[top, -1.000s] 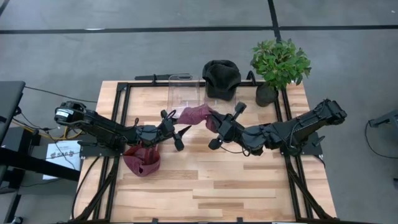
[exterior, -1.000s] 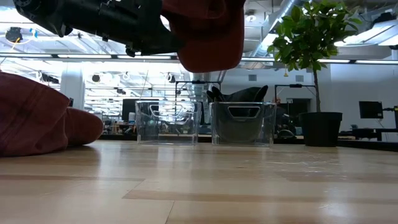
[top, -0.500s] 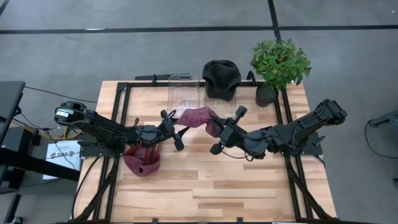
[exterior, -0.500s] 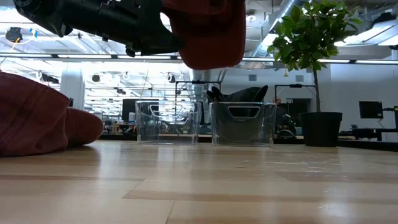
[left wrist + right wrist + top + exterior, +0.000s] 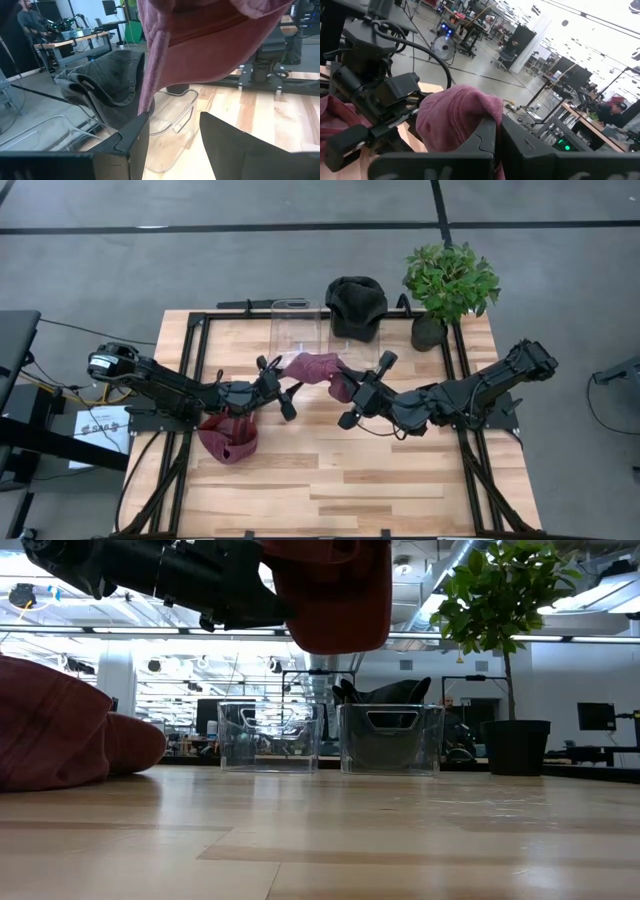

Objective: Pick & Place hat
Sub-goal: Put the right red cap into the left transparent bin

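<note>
A maroon hat (image 5: 315, 367) hangs in the air between my two grippers, above the table's middle; it also shows in the low view (image 5: 330, 600). My right gripper (image 5: 497, 145) is shut on it and stands at the hat's right end in the high view (image 5: 347, 385). My left gripper (image 5: 172, 135) is open at the hat's left end (image 5: 279, 388), with the hat's edge hanging just in front of its fingers. A second maroon hat (image 5: 228, 438) lies on the table under my left arm. A dark hat (image 5: 355, 305) sits in a clear bin at the far edge. My left gripper has the hat's hanging edge (image 5: 145, 107) reaching down to one fingertip (image 5: 136, 135); I cannot tell whether they touch. My right gripper pinches a bunched fold of the hat's cloth (image 5: 482, 112) between its two fingers, coming level from the table's right. The hat is lifted clear of the table.
An empty clear bin (image 5: 297, 325) stands at the far edge beside the bin with the dark hat. A potted plant (image 5: 450, 280) stands at the far right corner. The black frame rails (image 5: 200, 340) run along both sides of the table.
My right gripper has shifted a little toward the table's near edge with the hat, which stays lifted clear.
</note>
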Tool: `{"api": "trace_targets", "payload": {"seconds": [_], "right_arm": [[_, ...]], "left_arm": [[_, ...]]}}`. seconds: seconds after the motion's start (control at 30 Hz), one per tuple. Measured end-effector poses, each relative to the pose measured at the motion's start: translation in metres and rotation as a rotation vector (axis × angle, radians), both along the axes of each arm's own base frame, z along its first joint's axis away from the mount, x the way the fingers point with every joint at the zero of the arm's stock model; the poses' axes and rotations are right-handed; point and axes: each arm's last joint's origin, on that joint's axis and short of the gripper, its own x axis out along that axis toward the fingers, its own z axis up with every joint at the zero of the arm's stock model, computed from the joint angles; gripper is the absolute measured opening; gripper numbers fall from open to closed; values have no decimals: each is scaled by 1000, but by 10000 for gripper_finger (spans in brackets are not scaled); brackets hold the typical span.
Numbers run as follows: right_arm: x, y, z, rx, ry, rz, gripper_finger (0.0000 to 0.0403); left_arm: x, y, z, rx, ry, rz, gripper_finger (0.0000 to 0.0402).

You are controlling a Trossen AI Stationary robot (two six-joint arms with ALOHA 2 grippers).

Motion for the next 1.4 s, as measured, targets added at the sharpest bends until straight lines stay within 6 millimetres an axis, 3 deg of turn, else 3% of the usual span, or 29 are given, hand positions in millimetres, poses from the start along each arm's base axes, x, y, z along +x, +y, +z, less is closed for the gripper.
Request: {"api": "trace_targets", "payload": {"seconds": [0.57, 0.87, 1.17, 1.27, 1.4], "right_arm": [[-2, 7, 0, 1, 0, 25, 0], [1, 3, 0, 10, -4, 49, 0], [1, 3, 0, 13, -9, 61, 0], [1, 3, 0, 13, -9, 62, 0], [1, 3, 0, 12, -9, 61, 0]], "left_arm": [[0, 0, 0, 1, -1, 10, 173], [2, -4, 4, -19, -48, -151, 173], [2, -4, 4, -21, -49, -161, 170], [2, -4, 4, -21, -45, -161, 151], [2, -4, 4, -21, -42, -160, 84]]}}
